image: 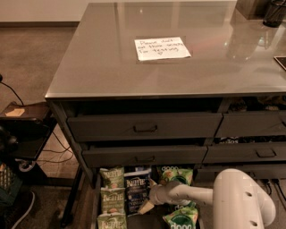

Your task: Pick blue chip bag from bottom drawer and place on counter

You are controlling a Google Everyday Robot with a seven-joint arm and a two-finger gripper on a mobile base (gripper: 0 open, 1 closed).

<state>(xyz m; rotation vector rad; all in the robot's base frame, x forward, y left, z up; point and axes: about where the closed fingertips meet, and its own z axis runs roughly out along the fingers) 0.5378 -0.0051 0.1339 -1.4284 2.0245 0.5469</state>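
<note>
arm [239,203]: a fat, smooth, round white shape fills the bottom right corner; a thinner white tube goes left from it
gripper [148,202]: at the tip of the arm, low over the bottom drawer [143,222], right by the right edge of the blue chip bag [136,190]; it looks pale tan; I cannot tell if it is wide, narrow or holding the bag
blue chip bag: lies flat in the middle of the bottom drawer; dark, crinkly and a bit shiny, with white letters near the top
green Kettle bags [111,199]: three small crinkly bags in a row down the left side of the drawer, just beside the blue chip bag
green bags [175,174]: two more on the right side, with round white letters; the arm lies across between them
bottom drawer: pulled out, a wide dark grey metal tray, flat and dark inside
drawers [145,126]: two long grey metal fronts stacked above it, each with a small box-shaped pull handle; shorter ones sit to the right
cart [24,134]: a black shelf on the left, with thin black wires hanging by it
counter [111,76]: a big, flat, smooth grey top, shiny, with a thin dark edge
paper note [161,48]: a white sheet with handwriting, lying flat on the counter
dark things [272,11]: blurry shapes at the far right corner of the counter
floor [31,53]: brown and dull, on the far left
</note>
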